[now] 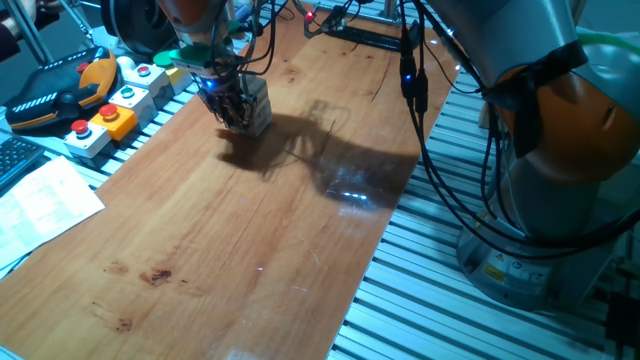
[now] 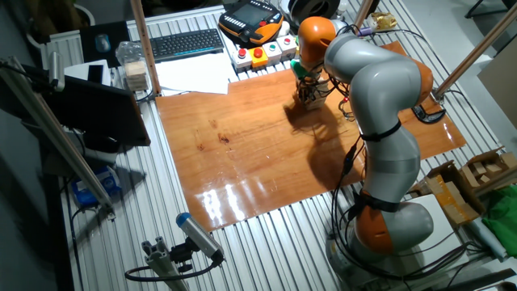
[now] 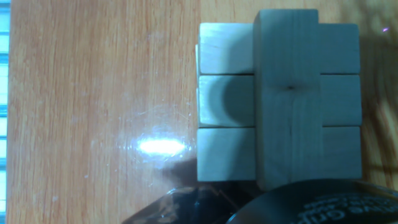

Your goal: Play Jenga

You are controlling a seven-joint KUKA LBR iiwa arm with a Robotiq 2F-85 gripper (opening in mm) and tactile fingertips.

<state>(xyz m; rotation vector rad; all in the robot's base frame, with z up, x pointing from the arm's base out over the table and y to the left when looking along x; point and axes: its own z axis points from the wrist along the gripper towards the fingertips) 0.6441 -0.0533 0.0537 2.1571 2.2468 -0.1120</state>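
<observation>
The Jenga tower stands near the far edge of the wooden tabletop, close to the row of grey button boxes. From the hand view I look straight down on it: three pale blocks lie side by side, and one single block lies crosswise on top of them, running over their middle. The blocks sit snug, with thin seams between them.

The tool is down right at the tower, so close that from the fixed views its dark fingers hide most of the wood; only a pale corner shows beside them. I cannot tell whether the fingers are apart or pressed on a block, since no view shows their tips clearly. In the hand view just a dark curved part of the tool fills the lower edge.

The arm reaches over from the right of the tabletop, its grey and orange links bent above the wood, and throws a dark shadow beside the tower. Behind the button boxes lies an orange and black teach pendant. A keyboard and sheets of paper lie beyond the tabletop's edge.
</observation>
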